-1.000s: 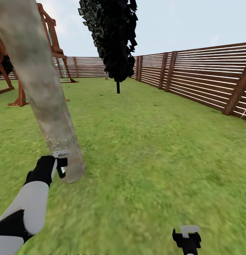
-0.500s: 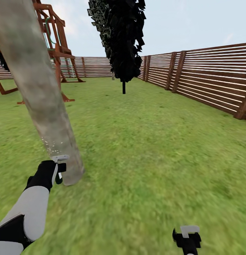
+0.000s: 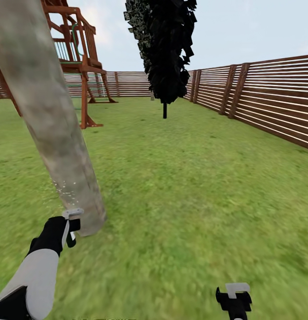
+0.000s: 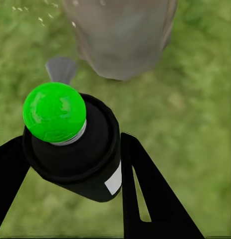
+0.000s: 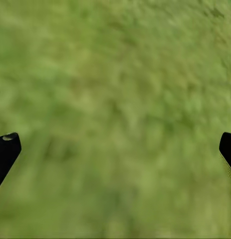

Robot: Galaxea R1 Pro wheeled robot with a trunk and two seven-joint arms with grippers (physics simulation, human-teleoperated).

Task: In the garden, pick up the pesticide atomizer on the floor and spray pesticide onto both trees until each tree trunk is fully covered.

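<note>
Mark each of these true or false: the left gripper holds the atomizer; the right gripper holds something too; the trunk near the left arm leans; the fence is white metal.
1. The left gripper holds the atomizer, a black bottle with a green cap. True.
2. The right gripper holds something too. False: its fingers stand wide apart with only grass between them.
3. The tree trunk near the left arm leans. True: it tilts, with small specks of spray near its lower part.
4. The fence is white metal. False: it is brown wood with horizontal slats.
</note>
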